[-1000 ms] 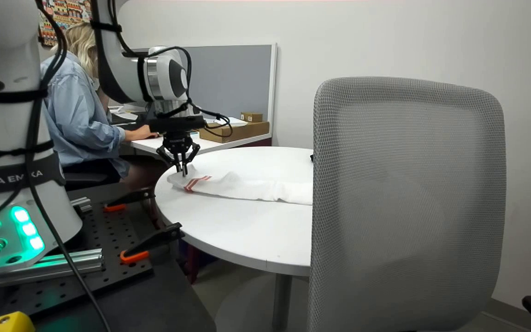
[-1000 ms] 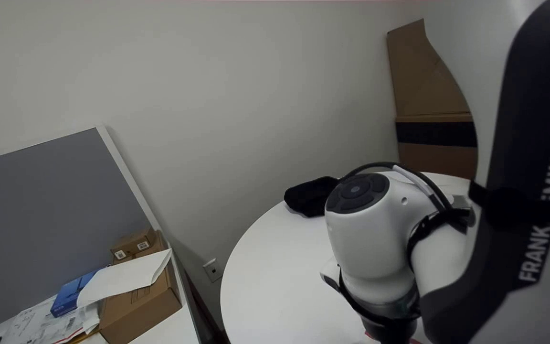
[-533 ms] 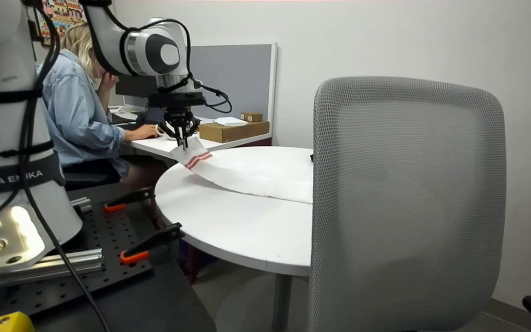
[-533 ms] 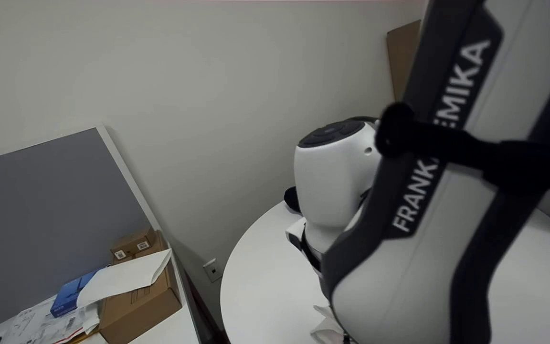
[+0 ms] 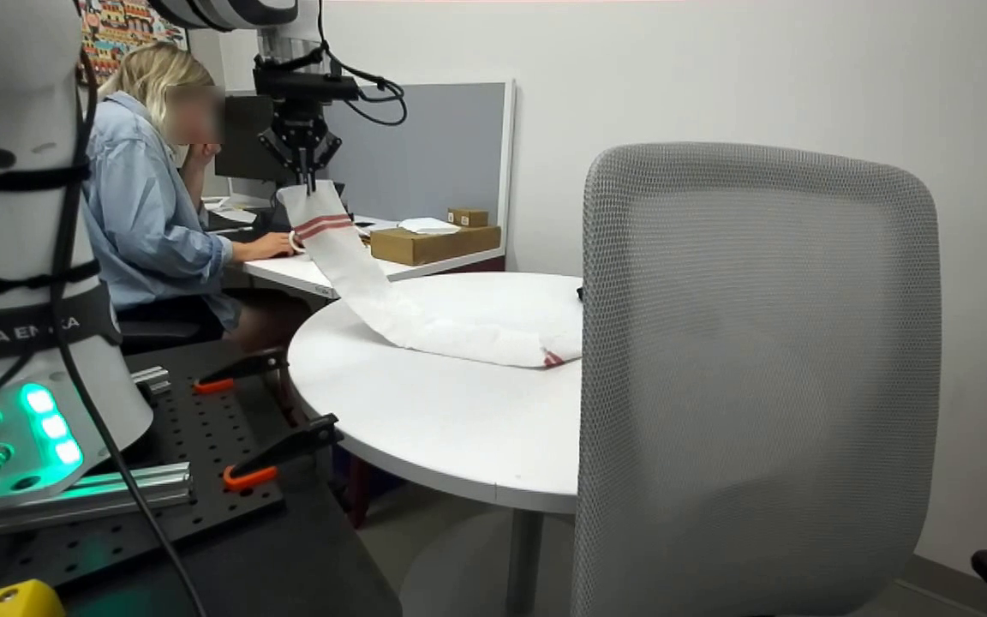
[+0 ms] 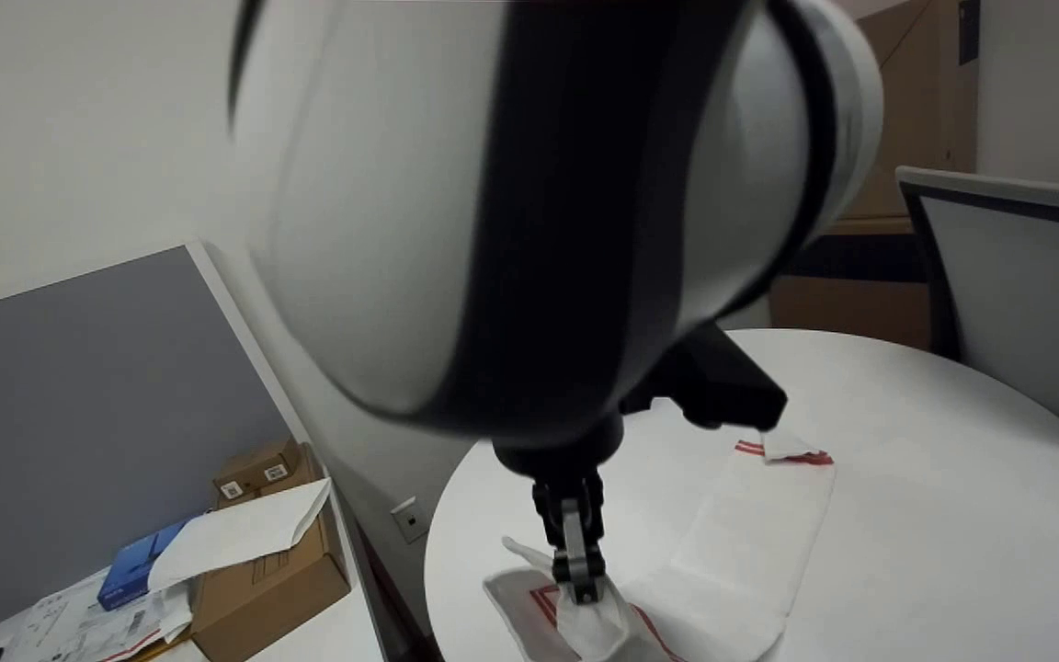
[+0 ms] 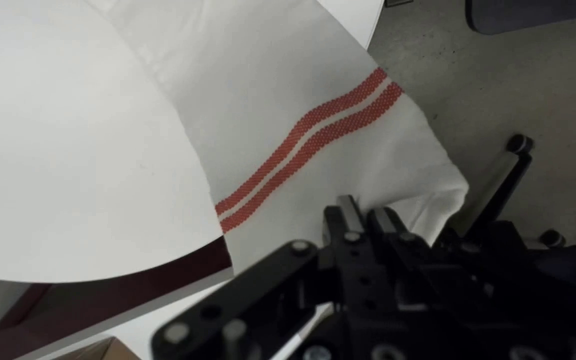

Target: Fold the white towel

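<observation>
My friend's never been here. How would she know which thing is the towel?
In an exterior view, find the big round white table. Look above its edge for the robot's black pincer, which grips one end of the towel, a long white strip sloping down onto the table. Unlike the plain white table, the towel has two red stripes near that gripped end.
</observation>
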Tool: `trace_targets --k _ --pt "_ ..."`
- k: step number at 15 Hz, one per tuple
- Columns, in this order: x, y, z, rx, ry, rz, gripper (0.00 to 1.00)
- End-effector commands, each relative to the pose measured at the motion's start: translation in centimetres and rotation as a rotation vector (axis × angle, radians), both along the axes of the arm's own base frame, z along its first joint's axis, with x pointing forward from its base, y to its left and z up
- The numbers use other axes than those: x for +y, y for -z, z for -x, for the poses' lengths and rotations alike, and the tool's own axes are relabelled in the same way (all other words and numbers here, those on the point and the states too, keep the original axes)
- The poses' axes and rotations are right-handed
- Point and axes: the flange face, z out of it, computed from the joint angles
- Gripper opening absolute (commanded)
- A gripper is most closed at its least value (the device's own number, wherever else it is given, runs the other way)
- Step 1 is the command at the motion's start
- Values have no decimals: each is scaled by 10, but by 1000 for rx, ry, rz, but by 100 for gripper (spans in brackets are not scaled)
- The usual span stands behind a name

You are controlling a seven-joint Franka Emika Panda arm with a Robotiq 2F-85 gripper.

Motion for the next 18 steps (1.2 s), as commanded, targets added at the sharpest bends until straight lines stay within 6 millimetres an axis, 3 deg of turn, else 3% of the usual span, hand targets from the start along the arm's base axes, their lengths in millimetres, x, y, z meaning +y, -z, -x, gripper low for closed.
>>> trace_targets --k 1,4,9,18 --pt "-28 -49 -14 -11 7 26 8" --pt "-67 -65 -42 -28 67 69 7" --pt "-123 -69 -89 -62 151 139 7" --pt "-196 -110 -166 -180 241 275 7"
